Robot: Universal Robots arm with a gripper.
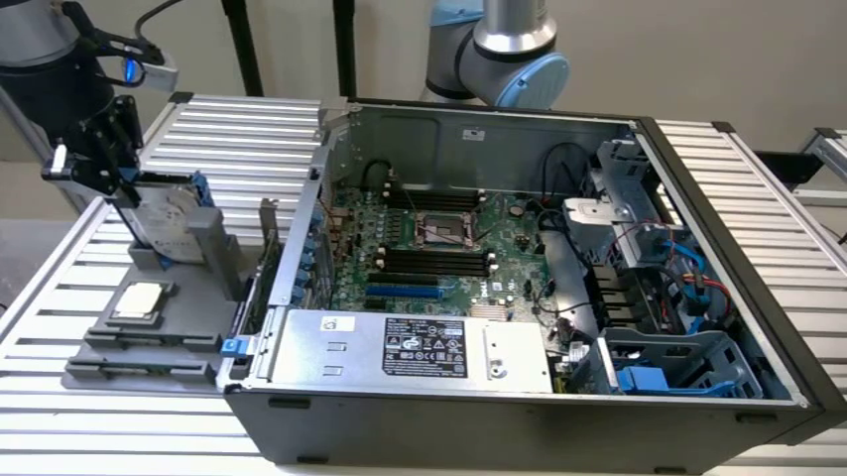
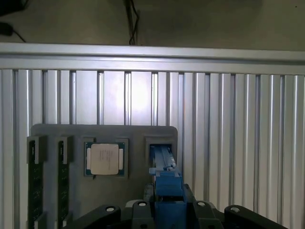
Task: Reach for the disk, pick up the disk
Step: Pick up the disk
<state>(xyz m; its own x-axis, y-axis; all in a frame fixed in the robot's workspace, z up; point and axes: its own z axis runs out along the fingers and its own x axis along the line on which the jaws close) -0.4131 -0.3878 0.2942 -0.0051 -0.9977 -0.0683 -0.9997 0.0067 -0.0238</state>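
Disk stands on edge in the grey holder's slot, on the tabletop beside the computer case. Tool sits at its top edge; it is gripping the disk. Risk: a skewed lift would likely jam the blue carrier in the slot.

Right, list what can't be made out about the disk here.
Label print on the disk, exterior view: too small to read.
Its lower part, exterior view: hidden in the grey holder.
Its near end, wrist view: covered by the gripper.
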